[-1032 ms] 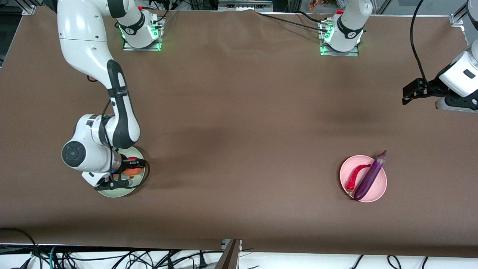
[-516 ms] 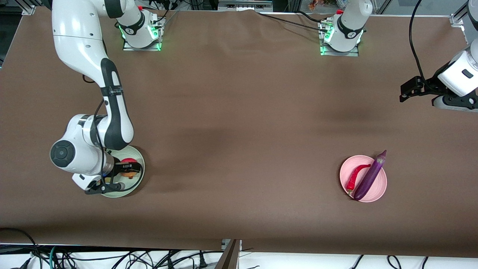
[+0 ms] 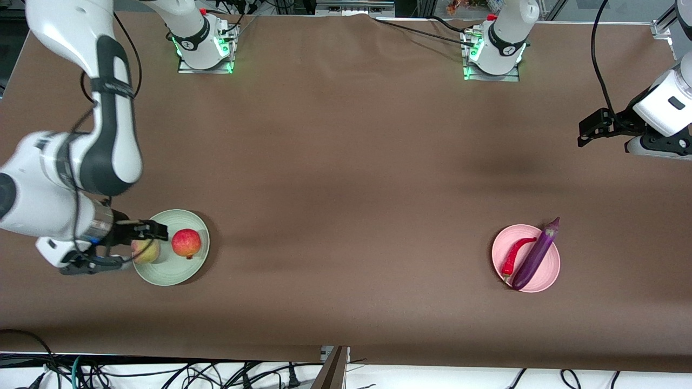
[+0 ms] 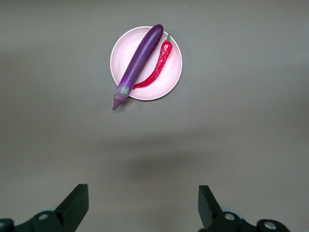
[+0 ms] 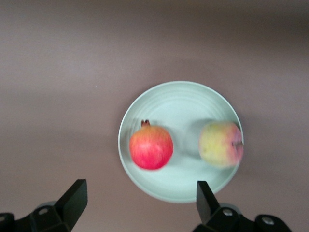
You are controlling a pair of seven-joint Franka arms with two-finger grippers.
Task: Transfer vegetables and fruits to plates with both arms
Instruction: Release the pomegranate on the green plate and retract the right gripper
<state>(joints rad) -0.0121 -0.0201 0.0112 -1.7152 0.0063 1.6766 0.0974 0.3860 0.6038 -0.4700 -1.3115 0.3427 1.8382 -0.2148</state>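
I see both fruits on the green plate (image 3: 178, 273), both vegetables on the pink plate (image 3: 549, 281). Right gripper (image 3: 138, 243), fingers open, above the peach (image 3: 146, 252) at the plate's 9 o'clock rim; a careless lift could nudge it off. Left gripper (image 3: 586, 132) open, waiting.

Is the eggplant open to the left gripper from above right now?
Probably yes: the eggplant lies uncovered across the pink plate, only the chili close alongside. The left gripper is open, empty.

fruits (image 3: 186, 243) on green plate (image 3: 178, 275), vegetables (image 3: 535, 254) on pink plate (image 3: 549, 275)
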